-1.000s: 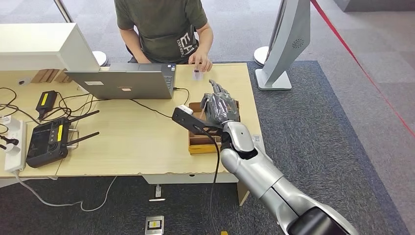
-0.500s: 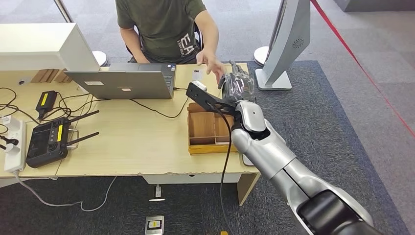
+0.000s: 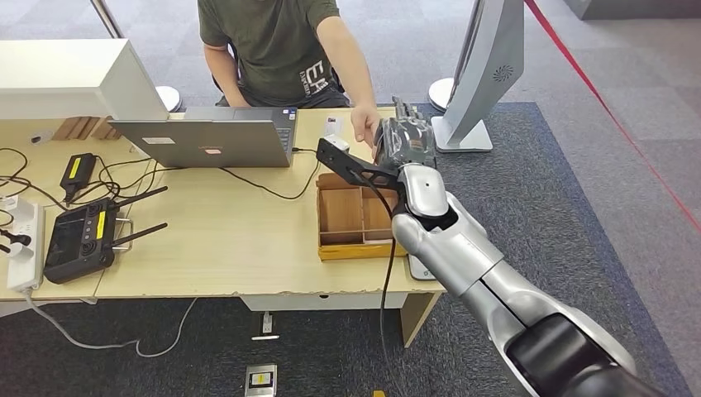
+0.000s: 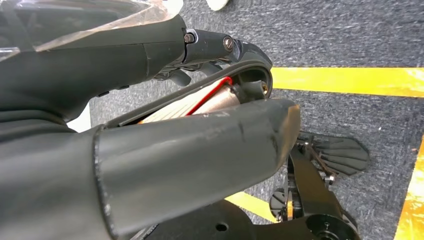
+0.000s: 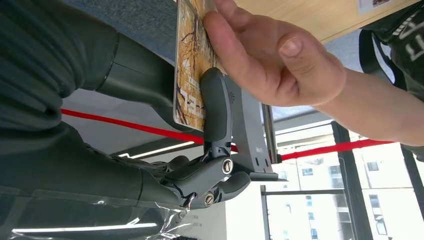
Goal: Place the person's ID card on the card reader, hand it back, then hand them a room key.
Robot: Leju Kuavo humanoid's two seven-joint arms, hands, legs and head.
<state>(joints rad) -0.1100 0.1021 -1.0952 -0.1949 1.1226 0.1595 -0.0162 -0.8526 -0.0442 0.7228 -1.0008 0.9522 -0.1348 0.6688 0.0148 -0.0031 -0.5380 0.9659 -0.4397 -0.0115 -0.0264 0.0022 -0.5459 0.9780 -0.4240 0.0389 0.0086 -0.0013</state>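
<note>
My right hand [image 3: 403, 142] is stretched over the far right corner of the desk toward the seated person. In the right wrist view that hand [image 5: 165, 185] pinches a room key card [image 5: 189, 65] printed with a tree pattern between thumb and finger. The person's hand [image 5: 260, 55] grips the same card from the other side, and in the head view it [image 3: 364, 124] touches my hand. A small white card [image 3: 332, 126] lies on the desk beside the laptop. My left hand [image 4: 150, 150] hangs beside my body above the floor, with nothing in it.
A wooden compartment box [image 3: 355, 217] sits under my right forearm. A flat white device [image 3: 419, 270] lies at the desk's front right edge. A laptop [image 3: 211, 136], a remote controller [image 3: 83, 236], cables and a power strip [image 3: 23, 244] cover the left half. A grey stand [image 3: 479, 74] rises beyond the desk.
My right hand lifted from above the wooden box and reached out to the person. The person's hand left the small card on the desk and came to my hand.
</note>
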